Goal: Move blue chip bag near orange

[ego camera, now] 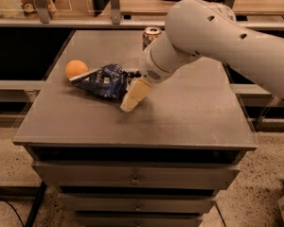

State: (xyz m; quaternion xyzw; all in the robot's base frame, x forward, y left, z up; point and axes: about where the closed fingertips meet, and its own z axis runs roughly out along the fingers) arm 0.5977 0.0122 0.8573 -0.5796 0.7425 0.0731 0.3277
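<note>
The blue chip bag (103, 81) lies crumpled on the grey table top (189, 112), left of centre. Its left end touches the orange (76, 69), which sits at the table's left side. My gripper (128, 97) is at the bag's right edge, just above the table. It is open, and one cream finger (135, 94) points down and to the left, in front of the bag's edge. The other finger is hidden behind the wrist. The bag rests on the table, not lifted.
A gold-and-white drink can (151, 34) stands at the back of the table, behind my arm (213, 37). The table is a drawer cabinet (132, 178). A shelf with rails runs behind it.
</note>
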